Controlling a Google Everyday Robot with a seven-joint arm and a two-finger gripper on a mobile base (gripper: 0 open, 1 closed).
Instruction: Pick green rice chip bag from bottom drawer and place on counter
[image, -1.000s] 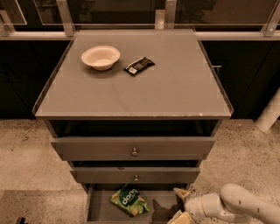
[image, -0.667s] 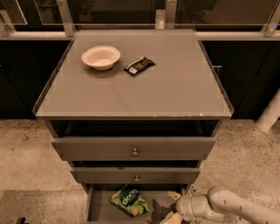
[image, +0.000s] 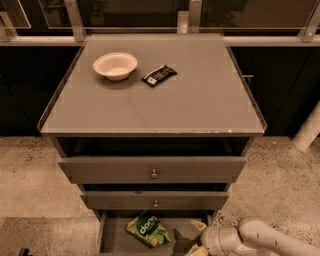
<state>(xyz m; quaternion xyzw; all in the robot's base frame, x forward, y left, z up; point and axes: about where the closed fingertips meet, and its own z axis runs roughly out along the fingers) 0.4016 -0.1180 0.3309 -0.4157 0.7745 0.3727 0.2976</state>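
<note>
The tool (image: 194, 240) hangs low at the mouth of the bottom drawer (image: 114, 239), at the end of the pale arm (image: 260, 239) that reaches in from the lower right of the view. Its two pale tips look spread, with nothing between them. The green rice chip bag (image: 147, 230) lies on the drawer floor just beside the tool, towards the view's left, apart from it and turned a little askew.

The step in hand, as I judge it, is closing in on the bag for the grasp. To do it well, the tool should travel sideways and slightly down over the bag's near edge. It should take a crinkled fold rather than the flat face (a light, slippery pouch will likely skid ahead of a push). It must stay under the middle drawer (image: 155, 201), which overhangs just above and beyond it, and draw the bag out towards the robot before lifting.

Above that sit the top drawer (image: 152, 170) and, far above and beyond the tool, the desk (image: 200, 105). On it are a white bowl (image: 115, 65) and a black bar (image: 159, 75).

The bag's dark green patch reads "dang" in white. The bar carries a small white label I cannot read.
</note>
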